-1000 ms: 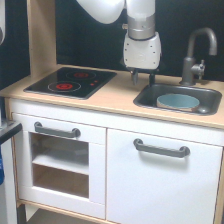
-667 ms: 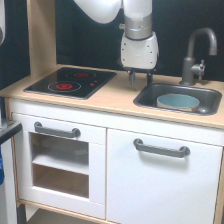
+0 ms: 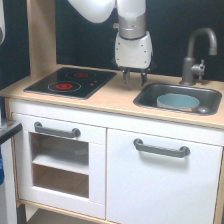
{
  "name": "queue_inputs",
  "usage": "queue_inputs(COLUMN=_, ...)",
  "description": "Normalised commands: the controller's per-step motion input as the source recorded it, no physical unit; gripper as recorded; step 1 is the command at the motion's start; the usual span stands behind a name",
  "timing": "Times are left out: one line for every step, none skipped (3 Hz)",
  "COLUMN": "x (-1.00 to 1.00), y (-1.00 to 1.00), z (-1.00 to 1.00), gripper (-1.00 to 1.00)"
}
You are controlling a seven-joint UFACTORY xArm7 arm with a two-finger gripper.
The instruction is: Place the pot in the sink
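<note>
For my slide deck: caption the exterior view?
Pot sits in the sink; open end effector hangs empty between stove and sink.

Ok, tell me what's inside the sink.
The pot sits upright inside the sink, toward the exterior view's right. The sink's front wall and the pot itself hide the basin floor under it.

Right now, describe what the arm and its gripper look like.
The arm is glossy white with thick, rounded links. Its wrist section is a white housing that widens toward the bottom, topped by a grey band. Below it, the gripper has short, dark fingers. No cables can be made out at this sharpness.
</note>
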Motion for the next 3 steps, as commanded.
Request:
queue_inputs(x=-0.32, y=-0.06, z=0.32, gripper=1.0)
queue_inputs(x=-0.3, y=-0.07, z=0.3, gripper=1.0)
queue_inputs(x=-0.28, y=-0.09, z=0.28, gripper=1.0)
